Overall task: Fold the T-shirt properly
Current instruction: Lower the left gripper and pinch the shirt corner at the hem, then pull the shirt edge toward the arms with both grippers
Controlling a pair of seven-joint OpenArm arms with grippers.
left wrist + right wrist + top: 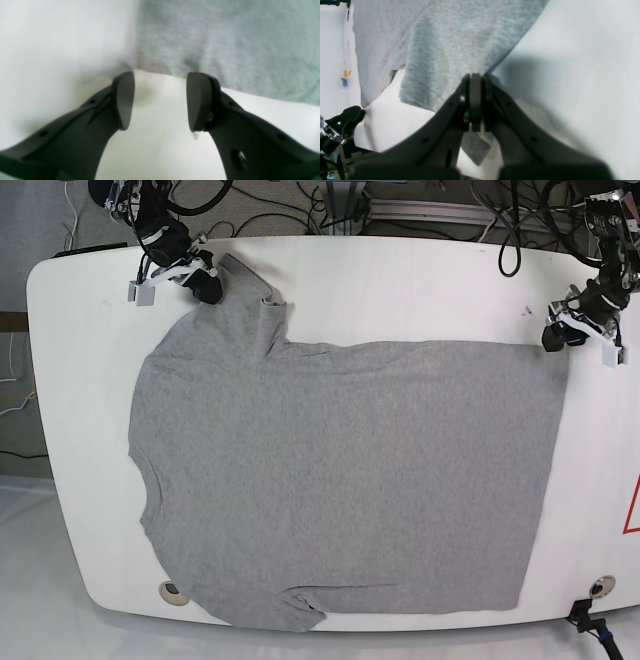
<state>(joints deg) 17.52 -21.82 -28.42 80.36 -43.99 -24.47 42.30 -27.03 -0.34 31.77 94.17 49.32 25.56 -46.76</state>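
The heather-grey T-shirt (340,480) lies spread flat on the white table (420,280), neck side toward the base view's left. My right gripper (208,288) is at the far left corner, shut on the shirt's far sleeve. In the right wrist view its pads meet (475,82) on the grey fabric (445,50), which is lifted into a fold. My left gripper (553,337) sits at the far right corner of the hem. Its fingers (123,100) stand wide apart just short of the shirt's corner (225,45), with only bare table between them.
Cables (300,210) lie behind the table's far edge. A red marking (633,505) is at the right edge. Two round fittings (172,590) (600,585) sit near the front edge. The shirt's near sleeve reaches the front edge.
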